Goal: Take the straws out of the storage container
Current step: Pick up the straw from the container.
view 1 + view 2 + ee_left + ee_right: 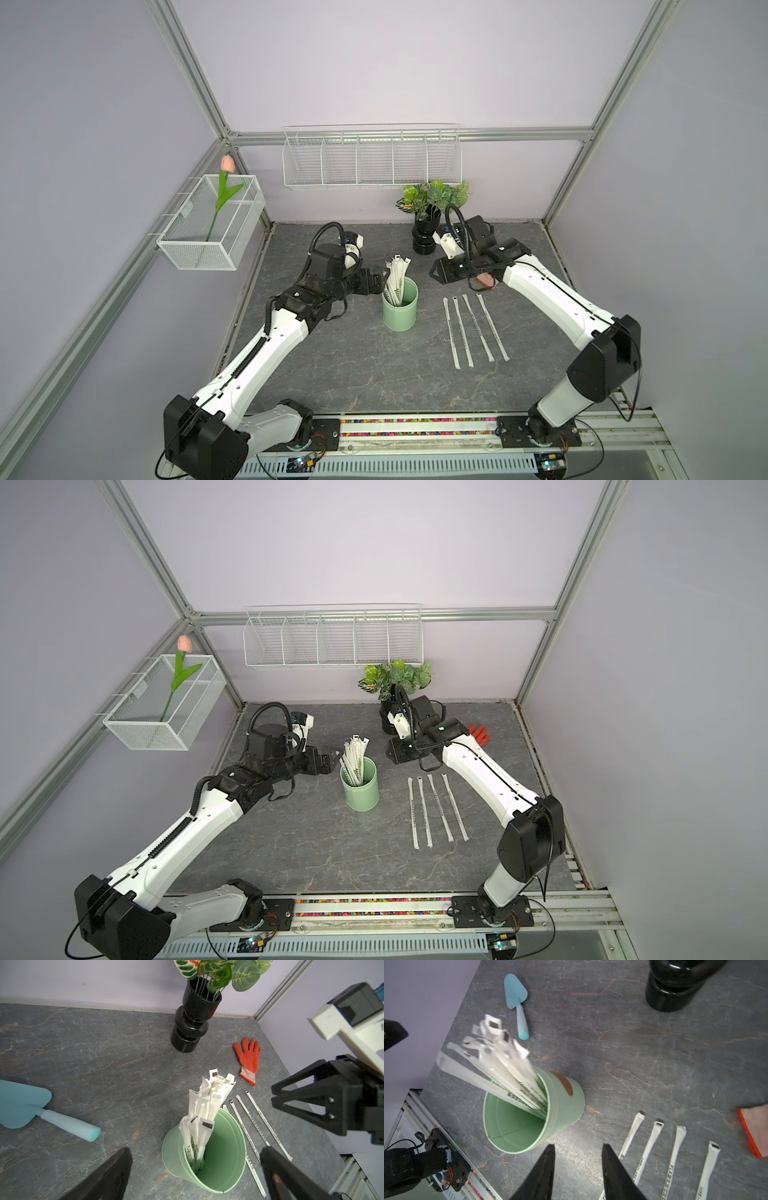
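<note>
The storage container, a mint-green cup (400, 308) (360, 786) (224, 1159) (562, 1103), stands upright mid-table. A bundle of white-wrapped straws (394, 279) (354, 757) (205, 1105) (492, 1064) leans in it toward the left. Several more straws (473, 328) (436, 808) (255, 1126) (654, 1147) lie side by side on the table to its right. My left gripper (376, 282) (332, 759) (195, 1149) is wide open just left of the bundle, holding nothing. My right gripper (435, 272) (392, 752) (578, 1145) hovers behind the lying straws, open and empty.
A black vase with green leaves (424, 239) (193, 1022) stands at the back, close to my right wrist. A red glove (478, 733) (249, 1059) lies at the back right. A teal trowel (41, 1109) (518, 1005) lies left of the cup. White wire baskets (372, 160) (212, 224) hang on the walls.
</note>
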Robot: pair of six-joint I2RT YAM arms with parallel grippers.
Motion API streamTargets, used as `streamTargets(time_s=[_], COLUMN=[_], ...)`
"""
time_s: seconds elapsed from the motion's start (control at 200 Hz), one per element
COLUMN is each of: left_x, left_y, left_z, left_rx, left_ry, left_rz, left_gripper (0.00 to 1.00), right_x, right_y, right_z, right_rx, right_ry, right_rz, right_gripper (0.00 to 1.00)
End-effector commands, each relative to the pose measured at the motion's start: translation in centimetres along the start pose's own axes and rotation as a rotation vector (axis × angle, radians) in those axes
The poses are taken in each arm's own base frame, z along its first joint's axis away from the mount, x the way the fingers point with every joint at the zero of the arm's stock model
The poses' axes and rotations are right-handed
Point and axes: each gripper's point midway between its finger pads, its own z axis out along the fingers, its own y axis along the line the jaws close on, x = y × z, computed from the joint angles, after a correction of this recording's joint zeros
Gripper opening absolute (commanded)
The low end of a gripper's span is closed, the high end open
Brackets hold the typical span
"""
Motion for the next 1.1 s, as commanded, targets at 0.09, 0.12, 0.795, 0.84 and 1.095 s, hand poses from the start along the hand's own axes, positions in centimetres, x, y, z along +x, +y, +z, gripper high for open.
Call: streamTargets(time_s=[0.09,0.12,0.795,0.84,1.095], left_x=[-1.1,-1.2,-2.6,-2.5,-2.5], left_y=[0.8,0.9,3.1,3.1,2.8], left_z=[-1.7,-1.8,-5.2,-5.1,-4.8], left_rx=[-0.064,-0.073,-0.21,-0.207,-0.192], left_ry=[-0.081,-0.09,-0.234,-0.231,-0.223], left_rz=[0.015,0.013,-0.021,-0.023,-0.018], left_gripper=[1.0,1.0,1.0,1.0,1.0], right_x=[-0.9,-1.0,-0.5,-0.6,-0.8], right_y=[4.0,4.6,9.9,9.9,9.5], right_z=[1.1,1.3,6.3,6.5,7.6], right_rx=[-0.02,-0.031,-0.093,-0.09,-0.065], right_ry=[-0.069,-0.068,0.026,0.031,0.052], right_rz=[-0.126,-0.136,-0.232,-0.23,-0.226], right_gripper=[0.36,0.35,0.3,0.29,0.24])
